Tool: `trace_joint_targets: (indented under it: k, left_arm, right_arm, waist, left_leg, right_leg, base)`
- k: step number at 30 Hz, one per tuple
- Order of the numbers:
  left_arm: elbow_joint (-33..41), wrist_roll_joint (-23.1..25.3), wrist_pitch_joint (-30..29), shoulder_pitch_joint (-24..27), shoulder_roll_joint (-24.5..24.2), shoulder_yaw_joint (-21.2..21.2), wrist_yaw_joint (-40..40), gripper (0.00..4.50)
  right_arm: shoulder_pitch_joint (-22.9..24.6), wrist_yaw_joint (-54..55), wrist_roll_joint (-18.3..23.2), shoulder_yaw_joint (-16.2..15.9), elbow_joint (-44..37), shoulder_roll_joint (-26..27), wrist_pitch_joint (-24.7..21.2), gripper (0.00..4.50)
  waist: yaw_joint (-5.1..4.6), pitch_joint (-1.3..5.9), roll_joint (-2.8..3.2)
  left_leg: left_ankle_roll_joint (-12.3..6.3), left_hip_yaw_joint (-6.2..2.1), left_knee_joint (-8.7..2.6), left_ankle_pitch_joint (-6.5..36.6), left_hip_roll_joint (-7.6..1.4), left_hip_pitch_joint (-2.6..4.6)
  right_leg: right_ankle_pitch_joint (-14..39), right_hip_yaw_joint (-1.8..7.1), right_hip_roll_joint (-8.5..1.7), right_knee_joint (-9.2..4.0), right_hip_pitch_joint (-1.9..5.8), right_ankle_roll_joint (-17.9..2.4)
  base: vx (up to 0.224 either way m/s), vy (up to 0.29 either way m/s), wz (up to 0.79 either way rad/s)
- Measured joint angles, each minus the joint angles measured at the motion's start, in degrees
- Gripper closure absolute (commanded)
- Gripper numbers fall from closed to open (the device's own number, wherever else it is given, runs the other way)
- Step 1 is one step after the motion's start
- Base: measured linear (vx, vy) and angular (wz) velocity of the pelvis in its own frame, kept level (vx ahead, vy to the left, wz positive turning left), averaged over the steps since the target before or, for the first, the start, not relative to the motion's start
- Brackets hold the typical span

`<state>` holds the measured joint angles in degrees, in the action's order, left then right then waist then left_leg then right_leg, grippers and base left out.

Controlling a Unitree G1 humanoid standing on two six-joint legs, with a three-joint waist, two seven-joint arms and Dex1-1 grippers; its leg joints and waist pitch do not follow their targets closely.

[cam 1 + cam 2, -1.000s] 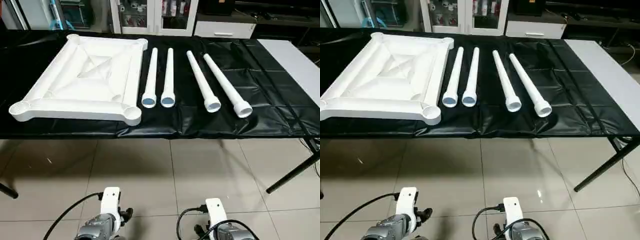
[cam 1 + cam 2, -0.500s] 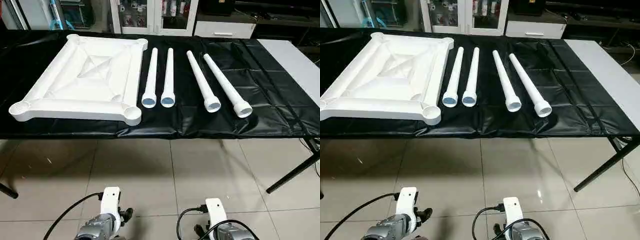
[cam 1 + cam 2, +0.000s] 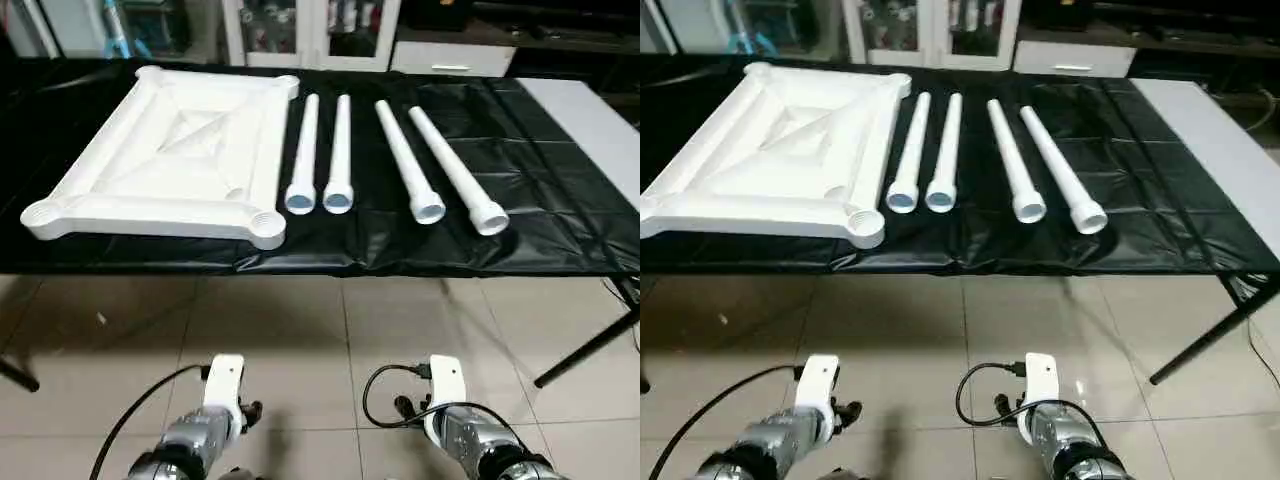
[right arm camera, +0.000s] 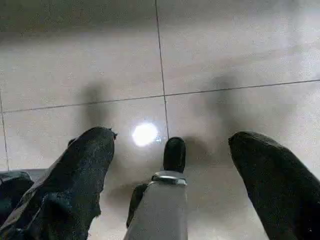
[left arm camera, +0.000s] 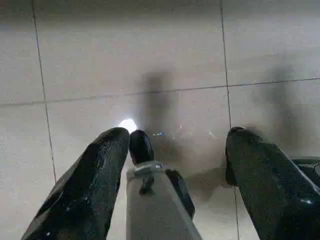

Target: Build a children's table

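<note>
While both arms hang low over the tiled floor (image 3: 330, 340), short of the worktop (image 3: 560, 210), nothing of the kit is touched yet.

- Table top (image 3: 170, 155): lies upside down on the black cover, at the robot's left. Ribbed X-braced underside faces up, round corner sockets open upward. Judged: laid so that legs can be pushed straight down into the sockets.
- Four legs (image 3: 303, 155), (image 3: 339, 153), (image 3: 408, 160), (image 3: 456, 170): lie side by side just right of the top, apart from it, wide open ends toward the robot. Left pair parallel and close together; right pair splay outward. Judged: set out for one-by-one pickup.
- Left gripper (image 5: 175, 165): jaws spread wide, empty, only floor between them.
- Right gripper (image 4: 172, 170): jaws spread wide, empty, likewise over floor.
- Judged: assembly not begun; the first reach is still to come.
- Writing: no brand, label or lettering readable on top, legs or cover. Items in the glass-door cabinets (image 3: 300, 30) behind are too small to read.
</note>
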<state>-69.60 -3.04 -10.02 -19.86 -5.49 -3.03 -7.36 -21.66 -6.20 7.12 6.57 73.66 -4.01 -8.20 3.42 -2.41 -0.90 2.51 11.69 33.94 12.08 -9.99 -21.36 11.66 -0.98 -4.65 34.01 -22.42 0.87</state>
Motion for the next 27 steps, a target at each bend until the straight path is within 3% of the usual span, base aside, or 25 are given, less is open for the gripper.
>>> trace_joint_targets:
  k: [3, 7, 9, 11, 13, 16, 19, 21, 25, 27]
  left_arm:
    - [5.6, -0.8, 1.5, 1.8, -0.9, -0.4, -3.4, 0.75]
    - [22.7, 0.1, 1.6, 11.7, -3.5, 4.6, -9.8, 0.55]
    - [35.4, 0.2, 1.8, 20.6, -5.5, 6.5, -12.3, 0.31]
    - [41.8, -0.3, 2.1, 25.7, -6.6, 6.5, -13.3, 0.16]
    - [49.2, -1.7, 3.0, 30.0, -7.2, 5.5, -13.5, 0.11]
    - [66.2, -3.9, 4.7, 36.5, -7.4, 3.2, -13.5, 0.05]
    - [75.3, -5.5, 3.6, 37.7, -7.7, 1.3, -13.2, 0.05]
    - [82.9, -8.5, -0.2, 37.7, -7.4, -0.2, -12.0, 0.05]
    - [90.7, -13.0, -7.0, 29.6, -6.9, -4.0, -7.9, 0.05]
    - [90.4, -11.7, -9.6, 23.3, -5.8, -5.3, -3.7, 0.05]
  right_arm:
    - [0.0, -2.2, 0.0, -0.2, -1.4, 0.0, 1.1, 0.24]
    - [4.4, -6.6, -0.8, -3.2, -10.0, -0.5, 1.1, 0.01]
    - [11.5, -9.1, -1.2, -6.1, -22.6, -1.8, -0.8, 0.00]
    - [16.2, -10.5, -1.3, -7.4, -31.1, -3.4, -3.0, 0.00]
    - [20.8, -11.3, -0.9, -7.8, -41.7, -4.8, -5.5, 0.00]
    - [29.0, -12.9, 2.1, -7.6, -62.5, -6.6, -7.8, 0.00]
    - [30.7, -13.5, 4.0, -7.5, -73.3, -7.1, -8.4, 0.00]
    - [30.8, -13.1, 7.1, -6.8, -81.8, -6.8, -11.8, 0.00]
    - [24.2, -9.7, 11.4, -4.0, -92.0, -5.3, -18.0, 0.00]
    - [19.2, -6.6, 11.3, -2.8, -93.4, -4.3, -20.3, 0.00]
  waist:
    - [0.23, 0.00, -0.11]
    - [0.16, 0.03, -0.32]
    - [0.26, -0.11, -0.62]
    - [0.42, -0.22, -0.79]
    - [0.90, -0.30, -0.83]
    - [1.62, -0.41, -1.03]
    - [1.53, -0.46, -1.16]
    - [1.51, -0.71, -1.28]
    - [1.50, -0.64, -1.40]
    - [1.51, -0.55, -1.57]
  left_leg:
    - [-0.05, 0.05, 0.02, 0.0, 0.00, 0.01]
    - [-0.07, 0.06, -0.01, 0.0, -0.04, 0.02]
    - [-0.11, 0.07, -0.08, 0.1, -0.05, -0.08]
    - [-0.11, 0.08, -0.09, 0.1, -0.05, -0.15]
    - [-0.11, 0.09, -0.06, 0.1, -0.04, -0.21]
    - [-0.09, 0.09, -0.26, 0.1, -0.05, -0.01]
    - [-0.06, 0.07, -0.39, 0.1, -0.05, 0.23]
    - [-0.03, 0.00, -0.42, 0.1, -0.04, 0.21]
    - [0.22, -0.07, -0.36, -0.1, -0.01, 0.20]
    - [0.39, -0.10, -0.35, -0.2, -0.01, 0.16]
  right_leg:
    - [0.0, 0.01, -0.02, 0.04, -0.02, 0.0]
    - [0.1, 0.01, -0.01, 0.02, -0.02, 0.0]
    - [0.2, 0.01, -0.01, -0.04, -0.11, 0.1]
    - [0.2, 0.01, 0.02, -0.05, -0.18, 0.1]
    - [0.2, 0.06, 0.02, 0.03, -0.28, 0.2]
    - [0.2, 0.16, 0.11, -0.09, -0.17, 0.2]
    - [0.4, 0.23, 0.19, -0.06, -0.19, 0.7]
    - [0.5, 0.26, 0.24, -0.02, -0.28, 0.7]
    - [0.0, 0.30, 0.27, 0.08, -0.29, 1.0]
    - [-0.1, 0.29, 0.30, 0.17, -0.29, 1.1]
  base:
    - [0.000, 0.000, 0.00]
    - [0.000, 0.000, 0.00]
    - [0.000, 0.000, 0.00]
    - [0.000, 0.000, 0.00]
    - [0.000, 0.000, 0.00]
    - [0.000, 0.000, 0.00]
    - [0.000, 0.000, 0.00]
    - [0.000, 0.000, 0.00]
    - [0.000, 0.000, 0.00]
    - [0.000, 0.000, 0.00]
